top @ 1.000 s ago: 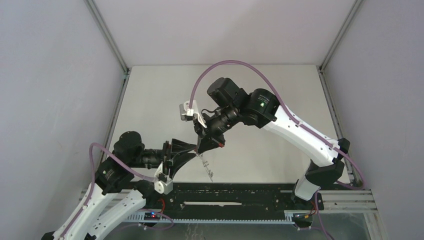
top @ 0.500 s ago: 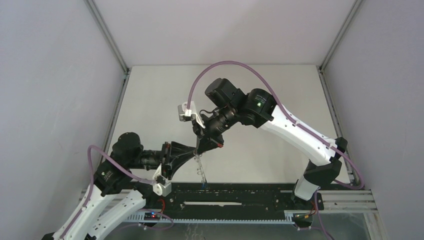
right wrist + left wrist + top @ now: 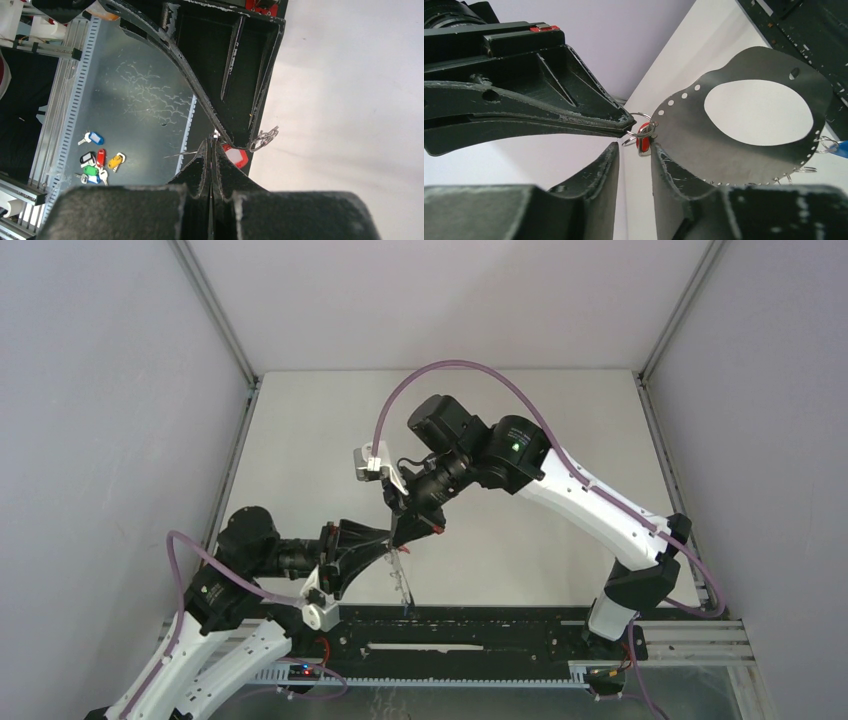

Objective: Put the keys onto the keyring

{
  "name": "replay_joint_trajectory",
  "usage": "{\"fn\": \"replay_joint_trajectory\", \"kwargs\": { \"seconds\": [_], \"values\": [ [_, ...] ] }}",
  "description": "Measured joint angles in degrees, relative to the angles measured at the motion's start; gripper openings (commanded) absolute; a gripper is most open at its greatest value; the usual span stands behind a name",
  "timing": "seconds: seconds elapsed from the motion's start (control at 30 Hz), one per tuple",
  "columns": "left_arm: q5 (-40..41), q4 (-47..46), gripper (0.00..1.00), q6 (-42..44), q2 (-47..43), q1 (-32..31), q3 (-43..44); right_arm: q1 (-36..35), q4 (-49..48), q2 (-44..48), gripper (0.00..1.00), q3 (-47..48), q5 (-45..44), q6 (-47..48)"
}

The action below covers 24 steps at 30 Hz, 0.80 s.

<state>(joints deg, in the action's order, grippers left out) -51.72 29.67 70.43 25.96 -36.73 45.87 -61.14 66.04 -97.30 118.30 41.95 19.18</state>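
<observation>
The keyring (image 3: 734, 150) is a thin grey metal plate with a large hole and small holes along its rim. It hangs edge-on in the top view (image 3: 402, 580). My right gripper (image 3: 212, 142) is shut, and its tips (image 3: 629, 121) meet the keyring's rim beside a small wire loop. The red key (image 3: 643, 140) hangs from that loop. It lies between the tips of my left gripper (image 3: 635, 146), whose jaws stand apart with white table showing between them. The red key (image 3: 235, 156) also shows beside my right fingers. The blue key (image 3: 836, 147) dangles at the plate's far rim.
A black slotted rail (image 3: 480, 625) runs along the near edge under the hanging keyring. Below the table edge, a bunch of coloured key tags (image 3: 95, 162) lies on a grey metal floor. Grey walls close in the white table (image 3: 520, 420).
My left gripper's jaws have narrowed around the red key. The keyring swung from a slant to hang nearly straight down. Both arms drifted slightly left.
</observation>
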Motion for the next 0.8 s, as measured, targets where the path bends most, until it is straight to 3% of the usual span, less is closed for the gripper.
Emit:
{"fn": "replay_joint_trajectory", "kwargs": {
  "seconds": [0.1,0.43,0.8],
  "values": [
    [-0.24,0.04,0.35,-0.55,0.07,0.00,0.00,0.00,0.11,-0.11,0.00,0.22,0.20,0.00],
    [-1.40,0.35,0.13,-1.44,1.29,0.00,0.00,0.13,0.72,-1.18,0.00,0.42,0.37,-0.04],
    [1.27,0.66,0.01,1.16,-1.07,0.00,-0.13,1.66,-1.01,-0.79,0.00,-0.24,0.11,-3.10]
  ]
}}
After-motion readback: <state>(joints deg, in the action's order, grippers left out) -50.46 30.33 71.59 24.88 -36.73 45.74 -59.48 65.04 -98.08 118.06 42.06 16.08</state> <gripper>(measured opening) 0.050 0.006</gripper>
